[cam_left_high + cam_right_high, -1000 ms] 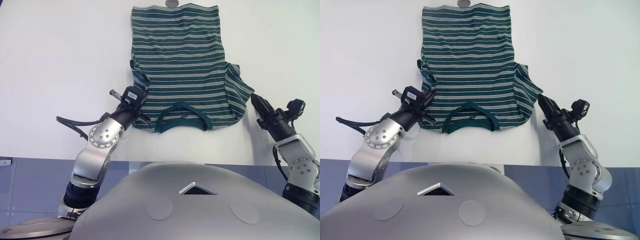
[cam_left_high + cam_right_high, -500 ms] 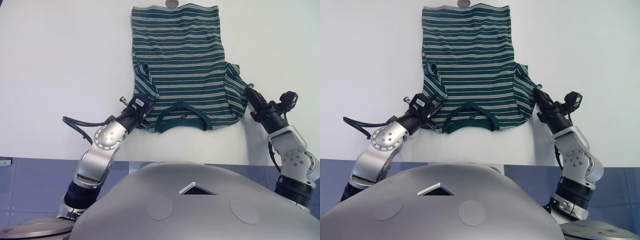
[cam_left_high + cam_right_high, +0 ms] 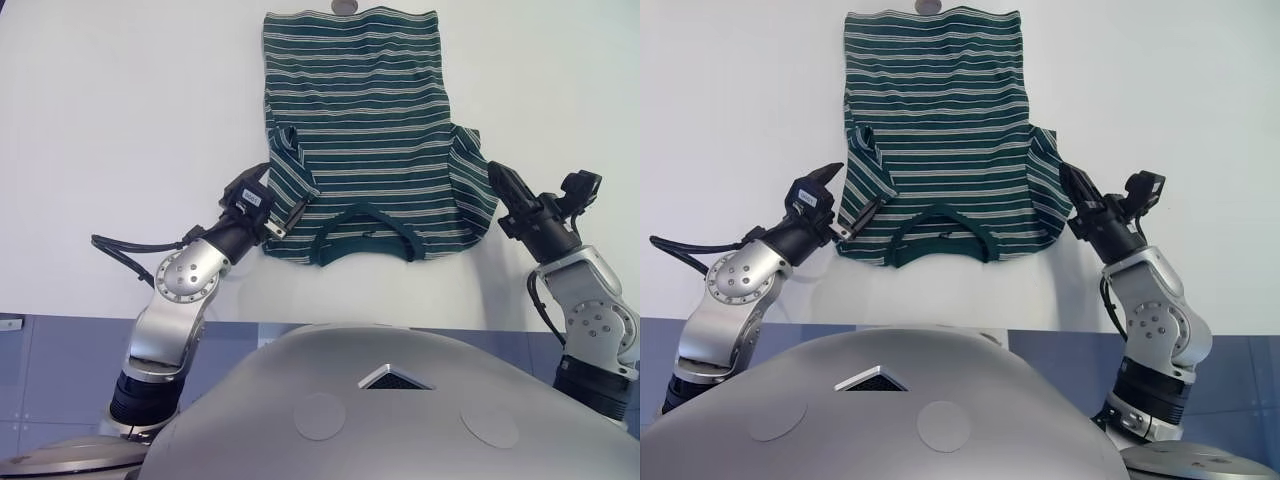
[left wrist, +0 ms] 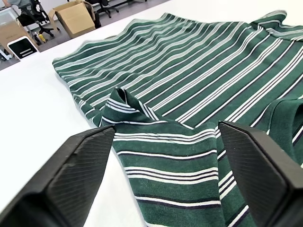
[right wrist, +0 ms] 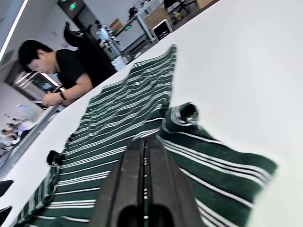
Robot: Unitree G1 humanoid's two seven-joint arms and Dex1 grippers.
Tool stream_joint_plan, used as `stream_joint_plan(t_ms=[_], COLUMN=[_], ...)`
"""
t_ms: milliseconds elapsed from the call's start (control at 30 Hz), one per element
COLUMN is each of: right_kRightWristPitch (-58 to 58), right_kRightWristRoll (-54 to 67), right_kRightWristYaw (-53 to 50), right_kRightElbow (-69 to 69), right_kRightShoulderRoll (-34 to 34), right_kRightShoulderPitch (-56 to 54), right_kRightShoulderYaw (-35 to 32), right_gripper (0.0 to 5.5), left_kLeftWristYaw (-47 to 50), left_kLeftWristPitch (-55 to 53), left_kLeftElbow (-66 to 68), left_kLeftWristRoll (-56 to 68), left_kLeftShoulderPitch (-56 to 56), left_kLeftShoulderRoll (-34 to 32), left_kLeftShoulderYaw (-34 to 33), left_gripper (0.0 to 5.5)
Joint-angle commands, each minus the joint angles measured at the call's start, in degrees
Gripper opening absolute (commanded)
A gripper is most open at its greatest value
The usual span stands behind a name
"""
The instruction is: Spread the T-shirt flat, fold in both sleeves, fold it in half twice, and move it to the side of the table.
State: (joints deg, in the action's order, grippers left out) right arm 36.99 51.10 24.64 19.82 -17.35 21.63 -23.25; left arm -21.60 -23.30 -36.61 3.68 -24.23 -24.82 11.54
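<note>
Counted, near to far: two grippers, one T-shirt, two sleeves, one table.

Nearest, just past the front edge of the table: left gripper, fingers spread wide and grasping nothing. Poised over the near-left shoulder of the T-shirt, with one finger outside the cloth above bare white tabletop and the other above the stripes beside the collar. Contact with the cloth: hard to judge.

On the opposite side: right gripper, fingers clenched tight together into one narrow wedge. Tip at the outer edge of the right sleeve; touching or just short of it, cannot tell.

T-shirt dark green with thin white stripes, lying flat around mid-table, collar toward the robot, hem farthest. Left sleeve turned in over the body, puckered at one corner into a small raised loop. Right sleeve bunched and rumpled, partly turned in, outline hard to make out among the folds.

Hem close to the top border of the head views. Just beyond it, one small grey disc, cut off by that border. Wide bare tabletop to left and right of the shirt; a narrower strip between collar and front edge.

Farthest, past the table's far edge in the left wrist view: a cardboard box.
</note>
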Motion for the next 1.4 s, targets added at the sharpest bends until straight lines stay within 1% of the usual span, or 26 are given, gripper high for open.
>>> stream_joint_plan(t_ms=[33, 167, 267, 500, 533, 567, 600, 633, 700, 767, 800, 867, 900, 967, 1000, 1100, 1167, 1233, 1300, 1400], right_kRightWristPitch=[-0.50, 0.19, 2.39, 5.67, 5.67, 5.58, 5.51, 5.47, 5.26, 4.79, 4.41, 3.92, 3.64, 0.96, -0.20, -7.52, -11.78, -14.87, -17.01, -18.37], right_kRightWristRoll=[-3.85, -6.81, -7.03, -5.68, -5.76, -5.86, -5.98, -6.06, -6.16, -6.05, -5.54, -3.52, -2.29, -3.35, -5.10, -17.42, -25.54, -32.04, -35.45, -37.20], right_kRightWristYaw=[-3.71, -4.65, -5.38, -4.78, -4.87, -4.97, -5.07, -5.13, -5.19, -4.78, -4.23, -3.13, -2.51, 0.62, 2.42, 8.38, 9.77, 10.37, 10.95, 11.92], right_kRightElbow=[-5.21, -6.97, -7.40, -6.35, -6.22, -6.23, -6.27, -6.33, -6.23, -5.72, -5.17, -3.24, -1.91, 2.38, 4.11, 7.66, 8.60, 8.50, 8.24, 7.63], right_kRightShoulderRoll=[-2.11, -2.72, -2.19, -2.11, -1.97, -1.84, -1.75, -1.71, -1.48, -1.36, -1.23, -0.84, -0.70, -2.27, -3.57, -9.45, -12.29, -14.35, -15.19, -15.47], right_kRightShoulderPitch=[-1.66, -1.26, -0.94, -0.64, -0.81, -1.04, -1.24, -1.37, -1.81, -2.09, -2.08, -2.29, -2.48, -2.18, -1.87, 0.08, 0.35, 0.04, -0.75, -2.27], right_kRightShoulderYaw=[-2.63, -1.46, -0.50, 0.68, 0.81, 0.93, 1.01, 1.04, 1.31, 1.53, 1.37, 0.53, 0.05, 1.43, 3.14, 13.35, 19.84, 24.59, 27.07, 28.67], right_gripper=[0.77, 1.38, 1.99, 1.99, 1.79, 1.71, 1.48, 1.39, 0.93, 0.62, 0.52, 0.13, 0.03, 0.03, 0.03, 0.03, 0.03, 0.03, 0.03, 0.03], left_kLeftWristYaw=[0.21, 0.64, 1.67, 2.08, 2.03, 2.00, 1.97, 1.93, 1.84, 1.74, 1.69, 1.60, 1.55, 1.31, 1.22, 0.95, 0.65, 0.27, 0.04, -0.18], left_kLeftWristPitch=[1.14, 1.21, 1.96, 3.08, 3.17, 3.26, 3.34, 3.41, 3.73, 4.14, 4.40, 4.84, 5.01, 5.43, 5.74, 6.48, 6.88, 7.17, 7.17, 6.93], left_kLeftElbow=[1.33, 2.70, 3.27, 4.50, 4.62, 4.72, 4.80, 4.86, 5.28, 5.76, 5.99, 6.37, 6.53, 6.86, 7.12, 7.63, 7.89, 8.08, 8.01, 7.57], left_kLeftWristRoll=[-1.54, -2.08, -2.59, -3.69, -3.80, -3.89, -3.99, -4.09, -4.35, -4.45, -4.46, -4.50, -4.53, -4.82, -5.10, -5.81, -6.16, -6.41, -6.76, -7.56], left_kLeftShoulderPitch=[-0.16, 0.44, 1.14, 1.41, 1.48, 1.52, 1.54, 1.53, 1.66, 1.79, 1.77, 1.73, 1.73, 1.70, 1.65, 1.56, 1.65, 1.70, 1.62, 1.51], left_kLeftShoulderRoll=[-0.22, 0.00, 0.60, 0.52, 0.51, 0.50, 0.53, 0.58, 0.68, 0.72, 0.71, 0.69, 0.67, 0.39, 0.22, -0.12, -0.43, -0.62, -0.72, -0.90], left_kLeftShoulderYaw=[0.62, 0.06, -1.04, -1.54, -1.50, -1.48, -1.47, -1.48, -1.56, -1.67, -1.70, -1.73, -1.75, -1.62, -1.48, -0.92, -0.76, -0.85, -0.93, -0.74], left_gripper=[4.56, 4.56, 4.56, 4.56, 4.56, 4.56, 4.56, 4.56, 4.56, 4.56, 4.56, 4.56, 4.56, 4.56, 4.56, 4.56, 4.56, 4.56, 4.56, 4.56])
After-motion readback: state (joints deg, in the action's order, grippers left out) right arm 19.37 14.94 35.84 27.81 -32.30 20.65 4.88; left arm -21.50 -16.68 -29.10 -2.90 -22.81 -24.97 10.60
